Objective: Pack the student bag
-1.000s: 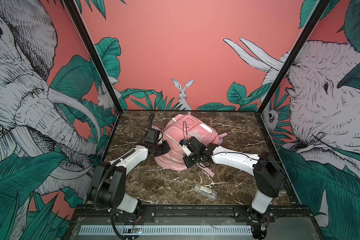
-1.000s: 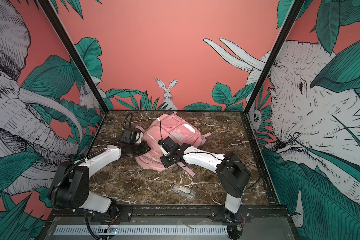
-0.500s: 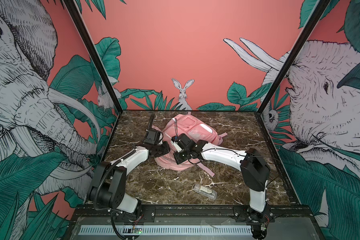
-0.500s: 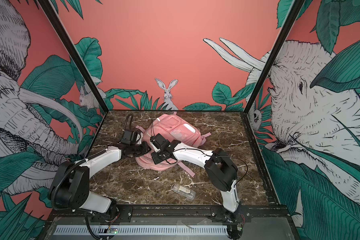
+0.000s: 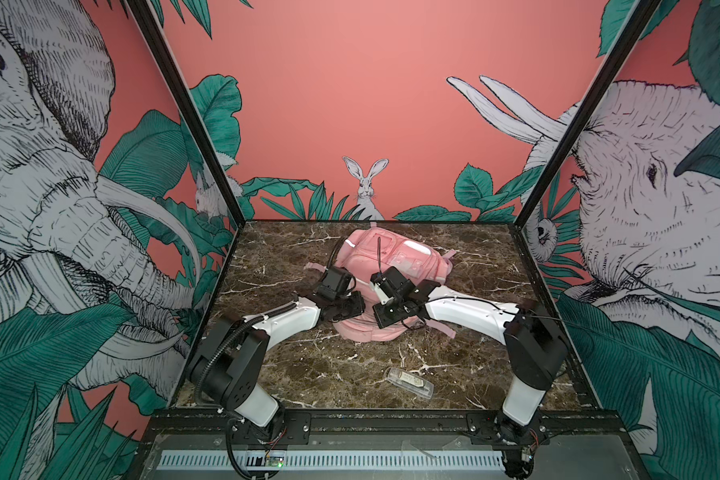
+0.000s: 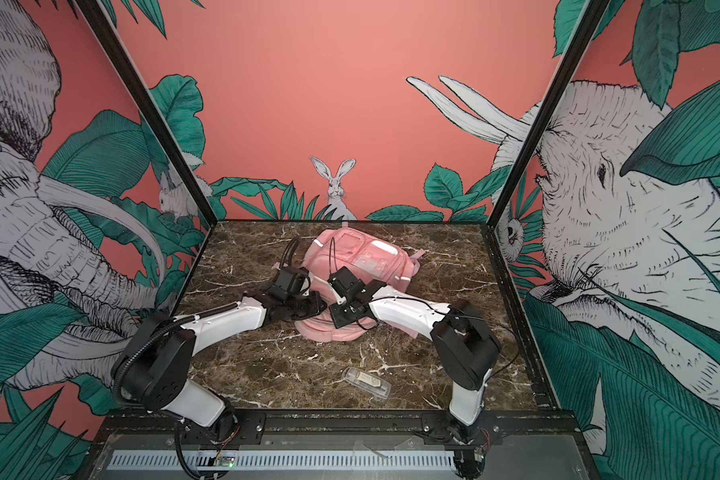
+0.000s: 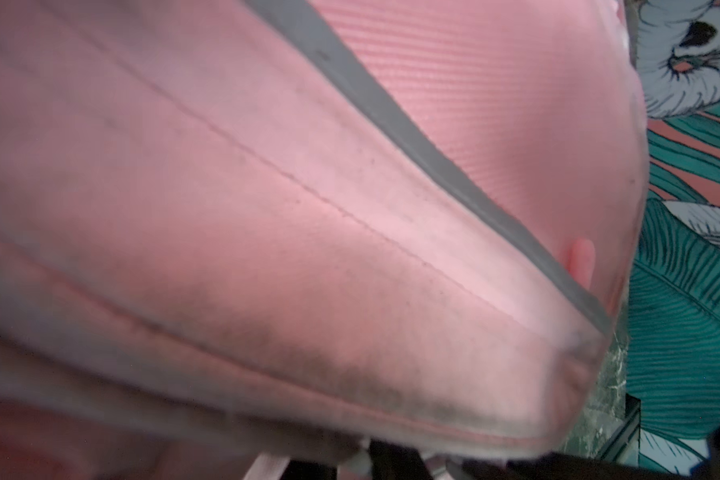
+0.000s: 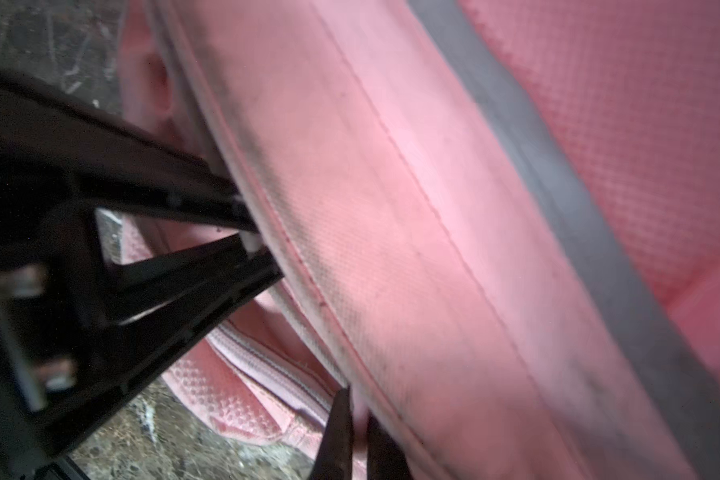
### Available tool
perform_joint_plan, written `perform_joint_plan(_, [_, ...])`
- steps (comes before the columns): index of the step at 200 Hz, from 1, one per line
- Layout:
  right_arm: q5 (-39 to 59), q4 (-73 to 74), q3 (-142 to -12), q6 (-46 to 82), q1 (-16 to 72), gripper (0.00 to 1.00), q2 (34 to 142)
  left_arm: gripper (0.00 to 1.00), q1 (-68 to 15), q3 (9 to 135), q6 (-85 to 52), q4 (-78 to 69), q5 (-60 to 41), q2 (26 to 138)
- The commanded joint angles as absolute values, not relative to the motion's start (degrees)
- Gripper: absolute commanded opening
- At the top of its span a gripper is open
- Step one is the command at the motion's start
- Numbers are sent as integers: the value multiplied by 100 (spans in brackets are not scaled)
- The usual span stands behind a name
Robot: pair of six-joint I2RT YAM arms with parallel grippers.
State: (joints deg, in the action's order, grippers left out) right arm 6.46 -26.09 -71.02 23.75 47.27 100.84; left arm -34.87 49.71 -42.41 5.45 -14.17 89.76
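Student bag (image 5: 395, 257) lies on the worktop (image 5: 308, 374). The right tool (image 8: 356, 411) clamps its edge, probably to open it. Left tool (image 8: 262, 249) grip unclear.

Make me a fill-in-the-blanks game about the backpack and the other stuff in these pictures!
1. The student bag is ____ in colour.
2. The painted animal on the back wall is a ____.
3. The clear case lies on the table, not inside the ____.

Missing words: pink, rabbit, bag.
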Motion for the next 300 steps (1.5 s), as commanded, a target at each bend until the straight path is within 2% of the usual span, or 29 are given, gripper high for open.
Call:
perform_joint_plan(1, [298, -2621, -6774, 2298, 4456, 0, 9635, 19, -3852, 5212, -4319, 369, -1573, 9111])
perform_joint_plan(33, [168, -2755, -6394, 2280, 4250, 0, 9223, 31, -3973, 5474, -3970, 719, -1626, 9088])
perform_joint_plan(51, [145, -2774, -6278, 2294, 4205, 0, 8994, 41, -3966, 5652, -3385, 1546, -1069, 8764])
perform_joint_plan(82, [185, -2737, -6183, 2345, 4184, 0, 8903, 55, -3537, 5712, -2887, 2072, -988, 8232])
perform_joint_plan(113, [310, -2706, -6213, 2388, 4184, 0, 8980, 58, -3053, 5838, -2670, 2163, -1045, 8119])
perform_joint_plan(149, [418, -2674, -6222, 2442, 4189, 0, 8956, 59, -2797, 6338, -2411, 2241, -1201, 8727])
perform_joint_plan(184, [483, -2640, -6155, 2485, 4191, 0, 8895, 57, -2699, 6754, -2361, 2085, -1212, 9417])
perform_joint_plan(219, [608, -2642, -6126, 2492, 4204, 0, 8862, 49, -2656, 7085, -2482, 1884, -1541, 9929])
perform_joint_plan(238, [675, -2603, -6124, 2526, 4251, 0, 8885, 42, -2660, 7110, -2571, 1804, -1660, 9997])
perform_joint_plan(267, [738, -2567, -6274, 2532, 4433, 0, 9063, 25, -2658, 6932, -2704, 1689, -1735, 9924])
perform_joint_plan(300, [706, -2657, -6608, 2508, 4694, 0, 9433, 20, -2655, 6629, -2999, 1421, -1973, 9773])
